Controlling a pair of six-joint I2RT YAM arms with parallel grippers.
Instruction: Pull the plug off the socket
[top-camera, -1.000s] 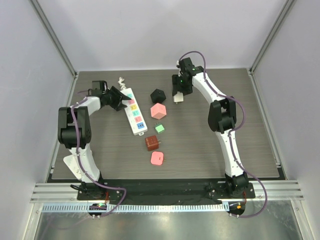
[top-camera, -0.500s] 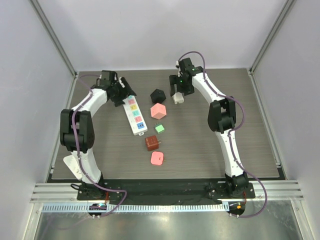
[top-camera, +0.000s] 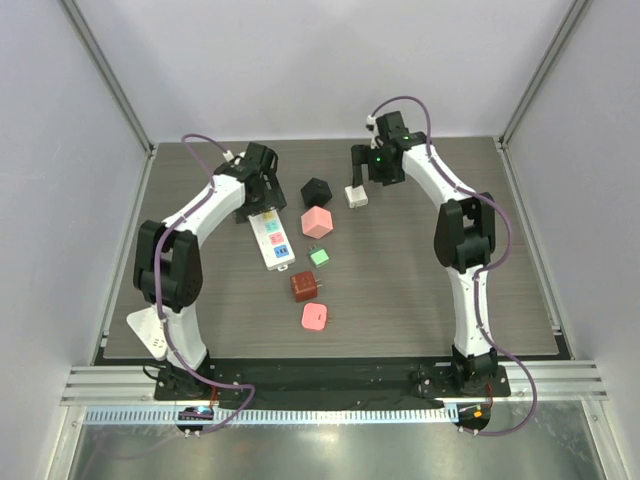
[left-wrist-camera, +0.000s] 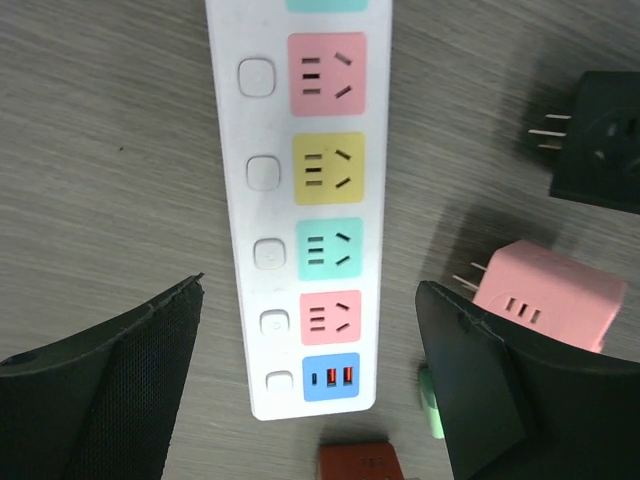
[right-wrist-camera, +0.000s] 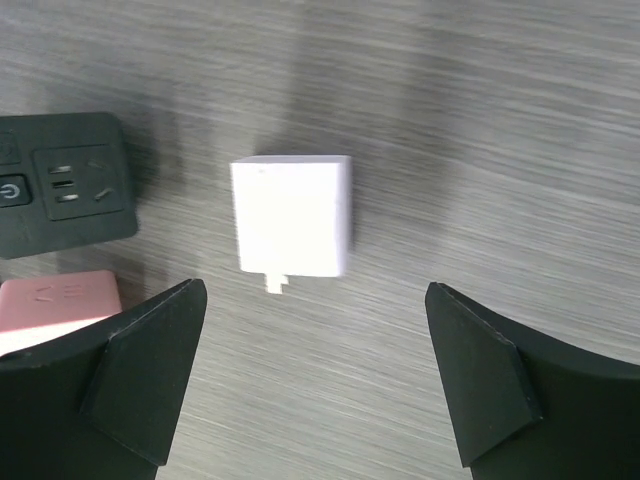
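Note:
The white socket (top-camera: 274, 240) (left-wrist-camera: 262, 330) lies left of centre, its pink, yellow, green and blue outlets empty in the left wrist view. My left gripper (top-camera: 265, 195) (left-wrist-camera: 310, 290) hovers over the strip, open, one finger on each side and not touching it. It hides the strip's far end from above. A white plug (top-camera: 355, 197) (right-wrist-camera: 293, 215) lies loose on the table, prongs toward the camera. My right gripper (top-camera: 368, 172) (right-wrist-camera: 315, 290) is open just behind the plug, and nothing is between its fingers.
Loose plugs lie right of the strip: a black one (top-camera: 316, 190) (right-wrist-camera: 65, 190), a pink cube (top-camera: 317, 222) (left-wrist-camera: 545, 300), a small green one (top-camera: 320, 256), a dark red one (top-camera: 304, 287) and a salmon one (top-camera: 316, 318). Walls enclose the table on three sides.
My left arm swung from the strip's left side to over its far end, and its jaws opened. My right gripper opened, let the white plug go onto the table and drew back.

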